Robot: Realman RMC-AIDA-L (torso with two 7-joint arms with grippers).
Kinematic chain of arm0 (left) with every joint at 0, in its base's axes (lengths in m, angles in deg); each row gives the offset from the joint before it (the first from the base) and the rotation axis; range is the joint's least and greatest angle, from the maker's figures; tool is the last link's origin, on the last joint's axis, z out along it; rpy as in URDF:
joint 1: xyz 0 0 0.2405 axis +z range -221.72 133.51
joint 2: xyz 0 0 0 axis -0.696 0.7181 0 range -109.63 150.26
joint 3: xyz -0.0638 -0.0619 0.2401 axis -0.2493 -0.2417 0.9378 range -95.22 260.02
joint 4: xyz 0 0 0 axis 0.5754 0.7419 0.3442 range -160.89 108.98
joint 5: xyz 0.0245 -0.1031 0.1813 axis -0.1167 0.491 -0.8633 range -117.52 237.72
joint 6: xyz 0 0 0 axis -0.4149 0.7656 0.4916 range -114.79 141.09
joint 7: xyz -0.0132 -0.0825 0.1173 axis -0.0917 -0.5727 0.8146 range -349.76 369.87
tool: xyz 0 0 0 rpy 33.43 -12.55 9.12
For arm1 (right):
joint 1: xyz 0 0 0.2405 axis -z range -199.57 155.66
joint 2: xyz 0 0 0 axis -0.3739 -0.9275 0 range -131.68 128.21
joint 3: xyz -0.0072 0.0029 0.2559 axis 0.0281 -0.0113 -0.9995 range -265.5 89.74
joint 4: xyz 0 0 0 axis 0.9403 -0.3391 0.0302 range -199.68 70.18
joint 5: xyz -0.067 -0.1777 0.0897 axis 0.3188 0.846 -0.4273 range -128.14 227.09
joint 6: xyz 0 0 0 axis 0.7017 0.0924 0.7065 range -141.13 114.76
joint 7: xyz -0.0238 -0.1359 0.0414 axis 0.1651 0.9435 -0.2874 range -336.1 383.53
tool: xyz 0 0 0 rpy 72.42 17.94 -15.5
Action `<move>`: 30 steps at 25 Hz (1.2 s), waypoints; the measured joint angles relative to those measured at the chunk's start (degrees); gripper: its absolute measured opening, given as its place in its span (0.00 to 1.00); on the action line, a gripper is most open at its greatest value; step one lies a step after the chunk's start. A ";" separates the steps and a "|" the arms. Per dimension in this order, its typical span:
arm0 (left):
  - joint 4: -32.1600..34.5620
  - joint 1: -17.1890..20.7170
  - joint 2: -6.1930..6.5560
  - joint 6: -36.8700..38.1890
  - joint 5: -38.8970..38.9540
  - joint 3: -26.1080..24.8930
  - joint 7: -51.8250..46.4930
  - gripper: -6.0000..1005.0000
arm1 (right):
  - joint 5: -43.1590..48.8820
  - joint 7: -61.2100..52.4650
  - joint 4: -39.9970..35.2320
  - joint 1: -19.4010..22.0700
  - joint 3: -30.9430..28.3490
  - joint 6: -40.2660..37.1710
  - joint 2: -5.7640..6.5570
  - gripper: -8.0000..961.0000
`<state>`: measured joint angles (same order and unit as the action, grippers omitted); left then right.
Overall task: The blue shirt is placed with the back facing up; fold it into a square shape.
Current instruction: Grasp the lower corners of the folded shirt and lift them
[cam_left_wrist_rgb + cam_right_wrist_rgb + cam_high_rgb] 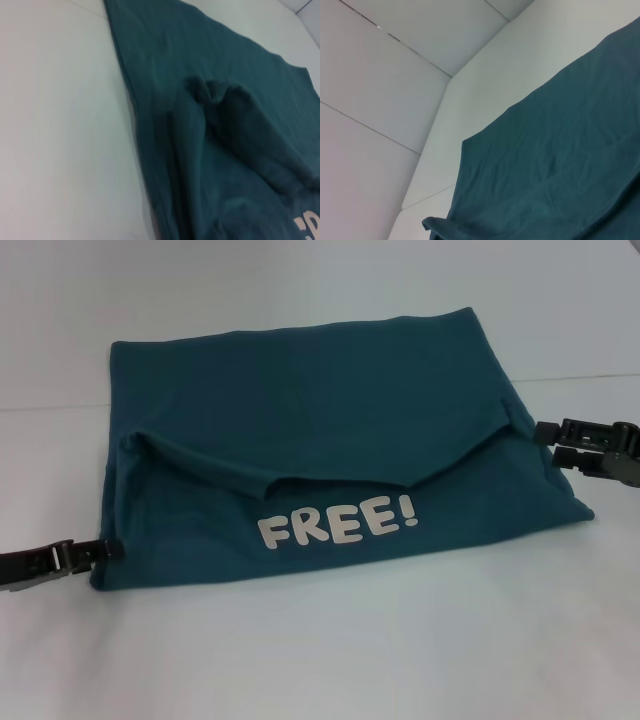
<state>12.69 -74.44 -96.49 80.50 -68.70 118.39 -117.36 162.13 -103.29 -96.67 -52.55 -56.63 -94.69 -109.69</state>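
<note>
Apparently only the left gripper is at the blue shirt's edge.

A dark teal-blue shirt (300,440) is lying folded into a rough rectangle, its near half showing white block lettering reading "FREE!" (338,521). A loose flap of fabric is drooping across the middle, its edge curving just above the letters.

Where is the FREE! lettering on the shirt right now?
In the head view the white FREE! lettering faces up on the near part of the blue shirt, just below a folded-over flap, between the left claw and right claw.
</note>
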 joint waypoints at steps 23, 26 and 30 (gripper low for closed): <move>-0.05 -1.19 -1.50 -0.32 -0.65 2.76 -1.77 0.58 | -0.25 0.01 0.37 0.36 -0.04 0.22 -0.07 0.83; 0.49 -1.23 -1.43 -0.53 -1.18 3.01 -2.82 0.55 | -0.25 0.01 0.37 0.36 -0.04 0.21 -0.07 0.83; 0.99 -1.31 -1.46 -0.46 -1.59 3.03 -3.56 0.46 | -0.25 0.01 0.41 0.28 -0.04 0.21 -0.07 0.83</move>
<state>13.68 -75.74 -97.95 80.04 -70.29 121.42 -120.92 161.88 -103.28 -96.27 -52.27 -56.68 -94.48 -109.75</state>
